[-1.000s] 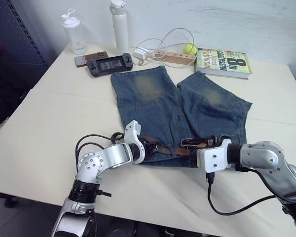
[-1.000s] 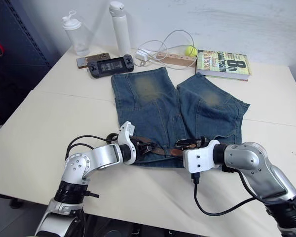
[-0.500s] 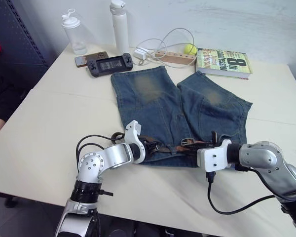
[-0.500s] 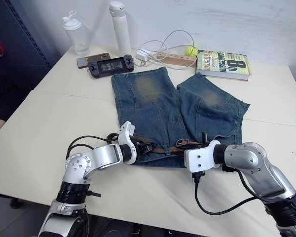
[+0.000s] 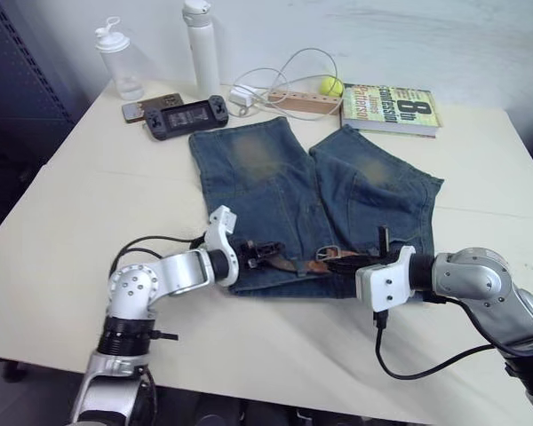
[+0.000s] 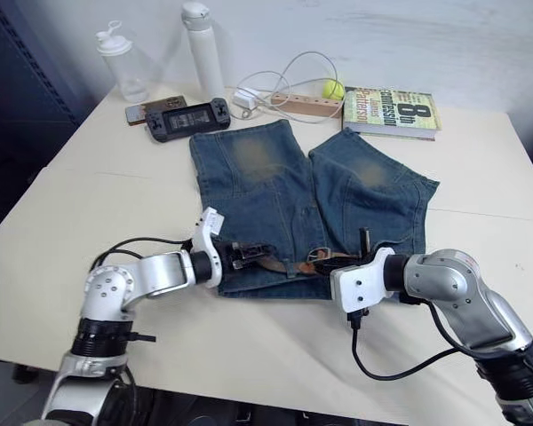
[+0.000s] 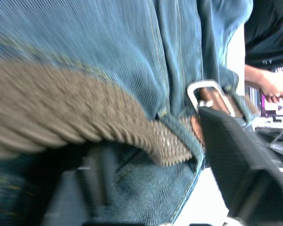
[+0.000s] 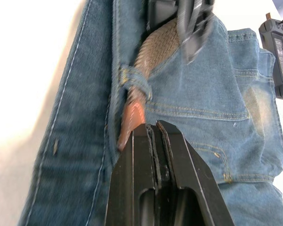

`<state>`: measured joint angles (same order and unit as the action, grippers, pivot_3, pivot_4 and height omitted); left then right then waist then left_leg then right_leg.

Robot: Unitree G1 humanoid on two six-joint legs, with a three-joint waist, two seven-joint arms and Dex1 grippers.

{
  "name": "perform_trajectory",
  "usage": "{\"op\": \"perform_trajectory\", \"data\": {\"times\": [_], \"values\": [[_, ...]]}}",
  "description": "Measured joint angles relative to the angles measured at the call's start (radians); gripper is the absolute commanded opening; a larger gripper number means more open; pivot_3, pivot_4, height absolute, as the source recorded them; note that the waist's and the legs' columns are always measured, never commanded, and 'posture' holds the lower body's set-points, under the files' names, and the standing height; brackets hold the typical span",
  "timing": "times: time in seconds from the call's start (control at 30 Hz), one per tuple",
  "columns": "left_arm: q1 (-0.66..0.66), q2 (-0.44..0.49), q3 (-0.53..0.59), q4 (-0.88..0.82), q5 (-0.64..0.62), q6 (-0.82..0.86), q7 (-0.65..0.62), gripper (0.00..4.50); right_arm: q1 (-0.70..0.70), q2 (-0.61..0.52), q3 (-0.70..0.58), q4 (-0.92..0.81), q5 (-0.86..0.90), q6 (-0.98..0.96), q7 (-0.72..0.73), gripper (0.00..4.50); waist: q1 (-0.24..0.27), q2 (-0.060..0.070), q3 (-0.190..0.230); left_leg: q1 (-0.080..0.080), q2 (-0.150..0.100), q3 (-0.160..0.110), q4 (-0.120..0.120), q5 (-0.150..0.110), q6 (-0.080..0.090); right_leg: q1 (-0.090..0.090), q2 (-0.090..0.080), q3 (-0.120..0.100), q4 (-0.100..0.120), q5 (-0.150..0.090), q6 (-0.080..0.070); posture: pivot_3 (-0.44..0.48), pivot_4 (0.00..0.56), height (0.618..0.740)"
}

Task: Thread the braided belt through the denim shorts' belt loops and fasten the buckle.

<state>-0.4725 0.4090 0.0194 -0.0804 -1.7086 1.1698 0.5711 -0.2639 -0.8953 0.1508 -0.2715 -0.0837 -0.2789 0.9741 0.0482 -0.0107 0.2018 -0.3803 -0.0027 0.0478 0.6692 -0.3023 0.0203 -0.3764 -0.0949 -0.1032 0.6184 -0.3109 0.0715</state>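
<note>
The denim shorts (image 5: 266, 177) lie flat on the table (image 5: 89, 195), waistband toward me. The braided belt (image 5: 280, 260) runs along the waistband between my two grippers. In the right wrist view its tan tip (image 8: 132, 115) comes out of a belt loop (image 8: 129, 77), right by my shut right gripper (image 8: 155, 128); I cannot tell whether it is pinched. My left gripper (image 5: 249, 255) is open at the waistband's left part, with the woven belt (image 7: 85, 117) lying across between its fingers (image 7: 236, 155). The silver buckle (image 7: 205, 89) shows just beyond, with tan leather in it.
At the table's far edge stand two bottles (image 5: 114, 58) (image 5: 200, 44), a phone (image 5: 147, 105), a game console (image 5: 179, 115), a white cable (image 5: 275, 80), a wooden power strip (image 5: 302, 100), a yellow ball (image 5: 325, 85) and a book (image 5: 389, 106). A person's hand (image 7: 273, 84) shows in the background.
The head camera has shifted. My left gripper has opened and let go of the belt. My right gripper has closed from part open to shut by the tan tip.
</note>
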Motion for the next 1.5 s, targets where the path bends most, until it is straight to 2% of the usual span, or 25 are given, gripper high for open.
{"op": "perform_trajectory", "data": {"times": [0.17, 0.2, 0.33, 0.4, 0.47, 0.6, 0.7, 0.83, 0.93, 1.07, 1.13, 1.3, 1.33, 1.37, 1.4, 1.5], "values": [[-0.044, 0.304, -0.017, -0.057, -0.022, 0.195, -0.243, 4.46, -0.007, -0.039, -0.004, 0.002, 0.018, -0.062, 0.041, 0.0, -0.006, -0.001, 0.004, 0.005, 0.0, 0.0, -0.008, 0.003, -0.007, -0.001, 0.0, 0.0, 0.003, -0.003, -0.006, 0.0, 0.15, 0.708], [-0.064, 0.323, -0.016, -0.054, -0.007, 0.204, -0.284, 4.46, -0.008, -0.039, -0.004, 0.005, 0.026, -0.066, 0.041, 0.0, -0.006, 0.0, 0.004, 0.005, 0.0, 0.0, -0.008, 0.003, -0.007, -0.001, 0.0, 0.0, 0.003, -0.004, -0.006, 0.0, 0.15, 0.708], [-0.086, 0.298, -0.027, -0.019, 0.064, 0.191, -0.347, 4.46, -0.015, -0.037, -0.005, 0.006, 0.044, -0.063, 0.04, 0.0, 0.003, 0.0, 0.005, 0.004, 0.0, -0.001, -0.008, 0.004, -0.006, 0.0, 0.0, 0.0, 0.002, -0.004, -0.006, 0.0, 0.15, 0.708], [-0.085, 0.242, -0.05, -0.021, 0.068, 0.179, -0.349, 4.46, -0.013, -0.028, -0.005, 0.005, 0.059, -0.041, 0.041, 0.0, 0.005, -0.001, 0.005, 0.004, 0.0, -0.001, -0.008, 0.004, -0.005, 0.0, 0.0, -0.001, 0.001, -0.003, -0.006, 0.0, 0.15, 0.708], [-0.082, 0.227, -0.062, -0.024, 0.047, 0.172, -0.35, 4.46, -0.011, -0.027, -0.005, 0.003, 0.069, -0.025, 0.041, 0.0, 0.003, -0.002, 0.006, 0.003, 0.0, -0.001, -0.008, 0.004, -0.005, 0.0, 0.0, -0.001, 0.001, -0.004, -0.006, 0.0, 0.15, 0.708], [-0.082, 0.279, -0.06, -0.068, -0.056, 0.16, -0.375, 4.46, 0.002, -0.026, -0.005, 0.001, 0.069, -0.003, 0.037, 0.0, -0.005, -0.001, 0.006, 0.004, 0.001, -0.002, -0.009, 0.004, -0.006, -0.001, 0.0, -0.001, 0.002, -0.004, -0.007, 0.0, 0.15, 0.708], [-0.084, 0.333, -0.06, -0.081, -0.081, 0.158, -0.392, 4.46, 0.002, -0.026, -0.005, -0.002, 0.069, 0.006, 0.037, 0.0, -0.007, -0.001, 0.006, 0.005, 0.001, -0.002, -0.009, 0.004, -0.006, -0.001, 0.0, -0.001, 0.003, -0.004, -0.007, 0.0, 0.15, 0.708], [-0.087, 0.361, -0.083, -0.106, -0.076, 0.161, -0.414, 4.46, 0.002, -0.027, -0.005, -0.003, 0.078, 0.026, 0.042, 0.0, -0.004, -0.001, 0.006, 0.005, 0.001, -0.002, -0.008, 0.004, -0.007, -0.001, 0.0, -0.001, 0.003, -0.004, -0.007, 0.0, 0.15, 0.708], [-0.093, 0.348, -0.144, -0.148, 0.017, 0.175, -0.441, 4.46, -0.013, -0.027, -0.005, -0.01, 0.097, 0.05, 0.054, 0.0, 0.001, -0.001, 0.006, 0.004, 0.0, -0.002, -0.009, 0.004, -0.006, -0.001, 0.0, -0.001, 0.002, -0.004, -0.007, 0.0, 0.15, 0.708], [-0.078, 0.31, -0.19, -0.158, 0.184, 0.16, -0.474, 3.27, -0.03, -0.027, -0.006, -0.029, 0.109, 0.066, 0.062, 0.0, 0.002, -0.002, 0.007, 0.004, 0.0, -0.002, -0.009, 0.004, -0.006, -0.001, 0.0, -0.001, 0.002, -0.004, -0.007, 0.0, 0.15, 0.708], [-0.07, 0.31, -0.198, -0.165, 0.253, 0.159, -0.5, 2.25, -0.031, -0.027, -0.006, -0.033, 0.107, 0.065, 0.062, 0.0, 0.0, -0.002, 0.007, 0.004, 0.0, -0.002, -0.009, 0.004, -0.006, -0.001, 0.0, -0.001, 0.002, -0.004, -0.007, 0.0, 0.15, 0.708], [-0.066, 0.28, -0.21, -0.18, 0.37, 0.177, -0.55, 0.09, -0.032, -0.013, 0.002, -0.033, 0.088, 0.059, 0.062, 0.0, 0.001, -0.002, 0.007, 0.004, 0.0, -0.002, -0.009, 0.004, -0.006, -0.001, 0.0, -0.001, 0.002, -0.004, -0.007, 0.0, 0.15, 0.708], [-0.066, 0.267, -0.213, -0.179, 0.386, 0.18, -0.556, 0.03, -0.035, 0.0, 0.005, -0.033, 0.088, 0.059, 0.061, 0.0, 0.002, -0.002, 0.007, 0.004, 0.0, -0.002, -0.009, 0.004, -0.006, -0.001, 0.0, -0.001, 0.002, -0.004, -0.007, 0.0, 0.15, 0.708], [-0.066, 0.254, -0.215, -0.179, 0.406, 0.183, -0.566, 0.0, -0.04, 0.013, 0.012, -0.033, 0.087, 0.058, 0.06, 0.68, 0.002, -0.002, 0.007, 0.004, 0.0, -0.002, -0.009, 0.004, -0.006, -0.001, 0.0, -0.001, 0.002, -0.004, -0.007, 0.0, 0.15, 0.708], [-0.066, 0.243, -0.214, -0.179, 0.422, 0.186, -0.574, 0.0, -0.045, 0.021, 0.019, -0.031, 0.087, 0.058, 0.06, 0.94, 0.002, -0.002, 0.007, 0.004, 0.0, -0.002, -0.009, 0.004, -0.006, -0.001, 0.0, -0.001, 0.002, -0.004, -0.007, 0.0, 0.15, 0.708], [-0.067, 0.211, -0.202, -0.178, 0.456, 0.202, -0.587, 0.0, -0.074, 0.045, 0.04, -0.003, 0.05, 0.044, 0.048, 2.35, 0.002, -0.002, 0.007, 0.004, 0.0, -0.002, -0.009, 0.004, -0.006, -0.001, 0.0, -0.001, 0.002, -0.004, -0.007, 0.0, 0.15, 0.708]]}}
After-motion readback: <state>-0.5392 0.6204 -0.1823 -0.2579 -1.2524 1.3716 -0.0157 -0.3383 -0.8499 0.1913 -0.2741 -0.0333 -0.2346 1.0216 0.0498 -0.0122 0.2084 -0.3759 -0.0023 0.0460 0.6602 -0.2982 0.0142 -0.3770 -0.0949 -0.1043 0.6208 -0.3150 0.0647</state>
